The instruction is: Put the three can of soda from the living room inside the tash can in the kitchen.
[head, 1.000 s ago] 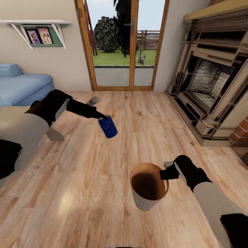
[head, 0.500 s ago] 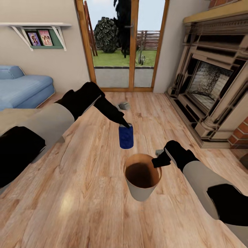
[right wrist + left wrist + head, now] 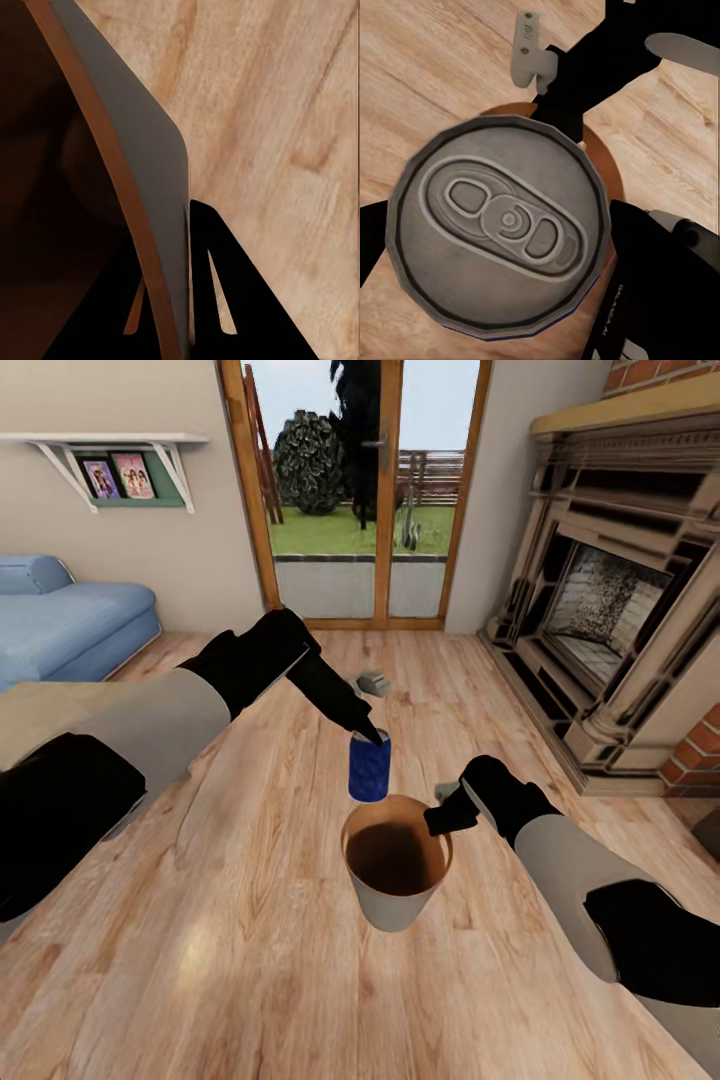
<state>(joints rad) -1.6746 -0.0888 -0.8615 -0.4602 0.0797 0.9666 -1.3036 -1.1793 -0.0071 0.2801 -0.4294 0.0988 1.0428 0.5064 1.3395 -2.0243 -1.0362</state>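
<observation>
Head view over a living-room floor (image 3: 250, 880) of light wood planks: the left tool (image 3: 370, 738) is pinching a can of soda (image 3: 369, 768) by its top rim, and the can is hanging upright just above the far edge of the tash can's (image 3: 390, 905) mouth. The can's body is showing deep blue, not orange; in the left wrist view its silver-grey lid (image 3: 499, 240) is facing the camera, with the oval pull tab and pressed ring plainly visible and a thin blue edge beneath. The tash can is appearing as a small tapered round bin, brown inside and pale grey outside, held off the floor by the right tool (image 3: 438, 822), which is gripping its rim on the side nearest the fireplace (image 3: 620, 610). In the right wrist view the two dark fingers (image 3: 214, 300) are straddling the bin's wall (image 3: 142, 165), one inside and one outside. A blue sofa (image 3: 70, 620) and glazed doors (image 3: 360, 490) are standing behind.
</observation>
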